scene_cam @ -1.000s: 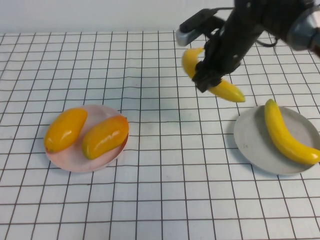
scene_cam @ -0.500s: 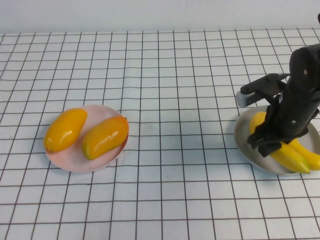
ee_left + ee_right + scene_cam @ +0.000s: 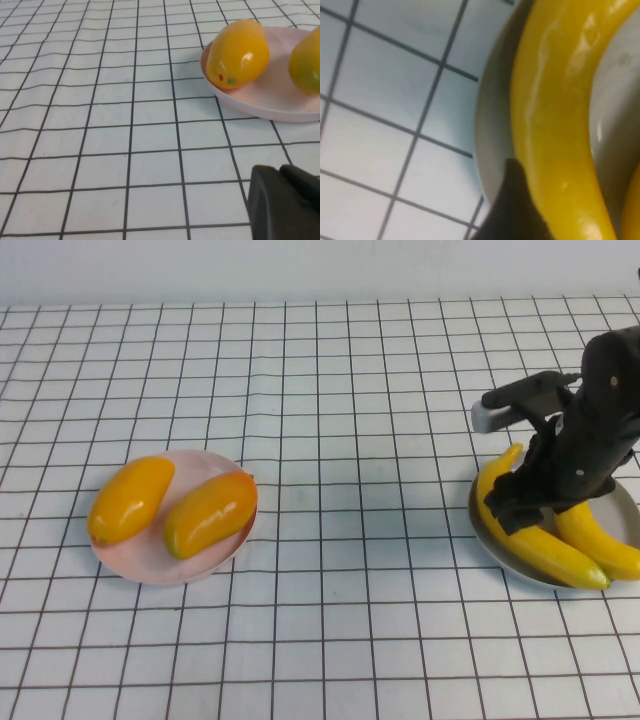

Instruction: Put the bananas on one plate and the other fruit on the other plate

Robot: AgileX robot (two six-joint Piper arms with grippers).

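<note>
Two slender yellow plastic bananas (image 3: 540, 540) lie on the round grey plate (image 3: 625, 502) at right of the high view; right gripper (image 3: 515, 508) sits over them, can't tell its fingers, so I'd lift straight up. Two plump orange mango-like fruits (image 3: 205, 512) fill the pale pink plate (image 3: 150, 565) at left. Left wrist view alone shows the left gripper (image 3: 287, 202) lower right, fingers unclear. Right wrist view shows a banana hugging the rim.

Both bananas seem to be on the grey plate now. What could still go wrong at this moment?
1. The left banana lies along the grey plate edge, its tip over the rim; it may roll or slide off.
2. The right claw sits very low beside that banana; lifting away could drag it or nudge the plate.
3. The left claw, near the pink plate, looks idle, so little risk there.
</note>
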